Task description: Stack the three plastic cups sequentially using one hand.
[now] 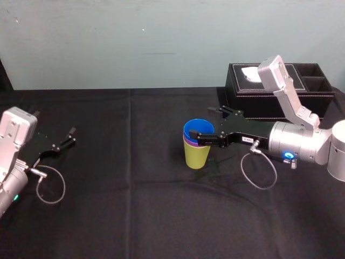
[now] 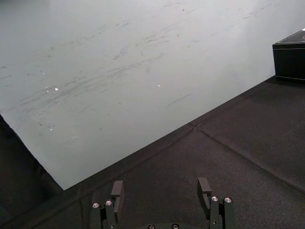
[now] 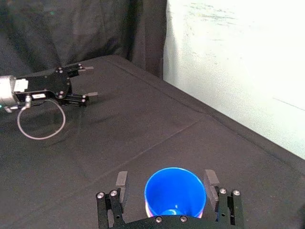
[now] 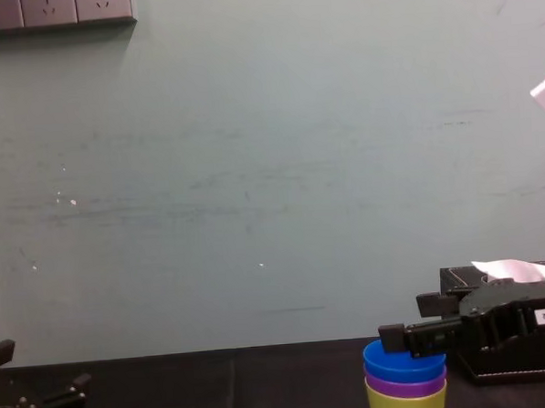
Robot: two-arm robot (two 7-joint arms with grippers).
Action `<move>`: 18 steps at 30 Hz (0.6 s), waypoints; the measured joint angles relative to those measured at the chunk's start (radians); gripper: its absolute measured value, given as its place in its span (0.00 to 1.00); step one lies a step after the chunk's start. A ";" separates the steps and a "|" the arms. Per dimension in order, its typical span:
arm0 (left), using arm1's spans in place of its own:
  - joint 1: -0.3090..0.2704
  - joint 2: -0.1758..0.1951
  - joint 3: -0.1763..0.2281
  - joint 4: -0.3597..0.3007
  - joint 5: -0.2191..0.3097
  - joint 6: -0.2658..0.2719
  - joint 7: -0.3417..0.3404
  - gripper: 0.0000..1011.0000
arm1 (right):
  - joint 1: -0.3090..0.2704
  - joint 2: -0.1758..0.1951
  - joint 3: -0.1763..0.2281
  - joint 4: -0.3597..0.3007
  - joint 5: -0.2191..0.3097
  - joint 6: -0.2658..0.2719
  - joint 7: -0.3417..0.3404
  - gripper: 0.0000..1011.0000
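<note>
Here, the three cups stand nested in one upright stack near the middle of the black bench (image 1: 135,216): the green cup (image 1: 196,156) at the bottom, the purple cup (image 1: 187,142) showing as a thin band above it, and the blue cup (image 1: 195,129) on top. The right arm reaches in from the right, stretched level and low across the bench, wrist pointing toward the stack. Its right end effector (image 1: 205,125) is at the height of the blue cup's rim, with one finger on each side. In the right wrist view the fingers are spread wider than the cup, with a clear gap on one side, so it has no grip. A black tissue box (image 1: 280,91) sits behind the arm. The left end effector (image 1: 70,136) rests at the far left of the bench, fingers apart and holding nothing.
</note>
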 joint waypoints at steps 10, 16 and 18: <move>0.000 0.000 0.000 0.000 0.000 0.000 0.000 1.00 | -0.061 0.021 0.071 -0.040 0.064 -0.022 -0.015 0.99; 0.000 0.000 0.000 0.000 0.000 0.000 0.000 1.00 | -0.093 0.046 0.105 -0.052 0.089 -0.030 -0.029 0.99; 0.000 0.000 0.000 0.000 0.000 0.000 0.000 1.00 | -0.104 0.057 0.119 -0.052 0.094 -0.035 -0.037 0.99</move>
